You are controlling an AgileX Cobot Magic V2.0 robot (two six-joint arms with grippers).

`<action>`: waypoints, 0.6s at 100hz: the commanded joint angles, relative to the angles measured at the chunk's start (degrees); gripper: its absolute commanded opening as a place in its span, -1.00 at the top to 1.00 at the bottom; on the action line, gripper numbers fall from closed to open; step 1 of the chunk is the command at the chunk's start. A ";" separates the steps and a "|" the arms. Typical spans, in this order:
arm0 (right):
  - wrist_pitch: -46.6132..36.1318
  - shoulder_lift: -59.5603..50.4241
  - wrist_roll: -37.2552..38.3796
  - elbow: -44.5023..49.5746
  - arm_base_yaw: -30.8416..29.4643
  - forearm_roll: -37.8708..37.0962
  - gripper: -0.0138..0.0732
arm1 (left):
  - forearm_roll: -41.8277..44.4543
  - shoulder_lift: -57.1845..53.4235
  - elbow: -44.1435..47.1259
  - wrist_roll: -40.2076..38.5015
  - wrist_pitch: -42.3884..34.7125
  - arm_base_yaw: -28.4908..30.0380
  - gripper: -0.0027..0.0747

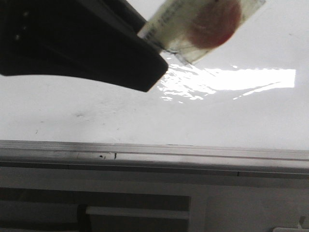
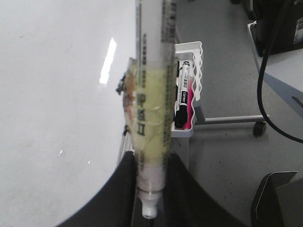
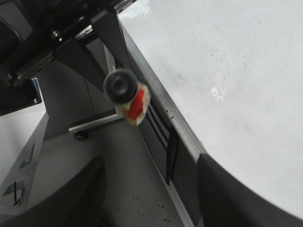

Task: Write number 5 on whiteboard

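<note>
The whiteboard (image 1: 145, 116) is glossy white with glare and faint smudges. No black number 5 shows on it in any view. My left gripper (image 1: 149, 70) is shut on a translucent marker (image 1: 203, 24) wrapped in yellowed tape with a red patch. In the left wrist view the black fingers (image 2: 125, 184) clamp the marker (image 2: 151, 94) beside the board (image 2: 47, 94). My right gripper (image 3: 156, 189) is open and empty by the board's edge (image 3: 236, 71). The marker's black end (image 3: 120, 85) shows there, near the frame. I cannot tell whether it touches the board.
The grey aluminium frame edge (image 1: 154, 154) runs along the board's near side. A white wire basket (image 2: 199, 61) beside the board holds a black-capped marker (image 2: 183, 90) and a pink one. A stand's caster (image 2: 258, 127) and a black cable (image 2: 265, 71) are on the grey floor.
</note>
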 commanded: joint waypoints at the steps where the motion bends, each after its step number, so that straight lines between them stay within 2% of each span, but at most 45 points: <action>1: -3.85 3.65 -2.23 -3.70 1.18 3.75 -0.19 | -1.55 -1.21 -2.00 -0.01 -2.28 -0.54 0.98; 30: -5.34 12.26 -2.94 -6.67 5.28 6.52 -0.19 | -1.55 -1.21 -2.00 -0.01 -2.28 -0.54 0.98; 42: -6.06 14.19 -8.14 -7.66 7.67 10.53 -0.19 | -1.55 -1.21 -2.00 -0.01 -2.28 -0.54 0.98; 60: -7.80 17.77 -8.26 -8.31 10.11 11.20 -0.18 | -1.55 -1.21 -2.00 -0.01 -2.28 -0.54 0.98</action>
